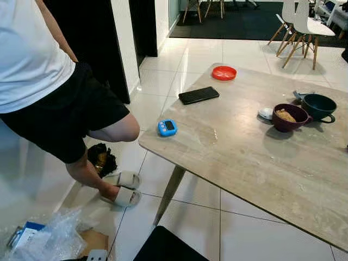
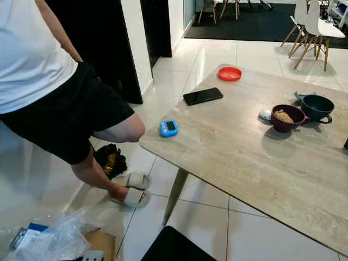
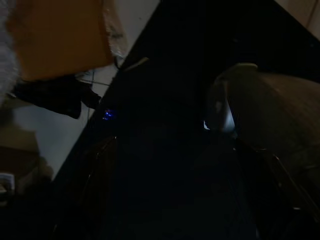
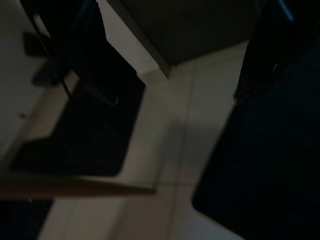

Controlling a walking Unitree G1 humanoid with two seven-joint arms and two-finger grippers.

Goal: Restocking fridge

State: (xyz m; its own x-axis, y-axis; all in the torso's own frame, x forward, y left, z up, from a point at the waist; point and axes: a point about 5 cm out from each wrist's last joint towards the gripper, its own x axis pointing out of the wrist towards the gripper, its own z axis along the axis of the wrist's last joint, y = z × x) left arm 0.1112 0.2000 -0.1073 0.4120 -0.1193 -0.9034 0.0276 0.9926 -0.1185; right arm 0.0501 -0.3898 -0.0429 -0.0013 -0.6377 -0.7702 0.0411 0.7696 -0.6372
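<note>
Looking down from the head cam, a pale wood-grain table (image 1: 244, 157) is seen at right, running from near right to far centre, on a white tiled floor (image 1: 190, 217).

Items noted on table:
- Blue digital timer (image 1: 167, 128) at the left edge, near the corner.
- Black phone (image 1: 199, 95) lying flat, farther in, apart from the timer.
- Red dish (image 1: 224, 73) at the far corner.
- Maroon mug (image 1: 290, 117) w/ pale food inside, at far right; a dark teal mug (image 1: 319, 106) just beside it, farther right.
- Small white object (image 1: 266, 113) touching or just beside the maroon mug, on its left; cannot be identified.

A person (image 1: 49, 81) in white shirt, black shorts and grey slippers (image 1: 124, 187) is seen at left, leaning back beside the table. A dark crumpled item (image 1: 101, 159) lies on the floor by the feet.

At near left, clear plastic wrap (image 1: 51, 239) over a blue-and-white pack (image 1: 24, 234) and brown cardboard (image 1: 93, 241) is noted on the floor. White chairs (image 1: 299, 24) stand at far right.

No fridge could be made out in any pic.

Left gripper (image 3: 170, 190): wrist view very dark; finger spacing cannot be told. Right gripper (image 4: 175, 65): wrist view dim, over floor tiles; spacing cannot be told either.
</note>
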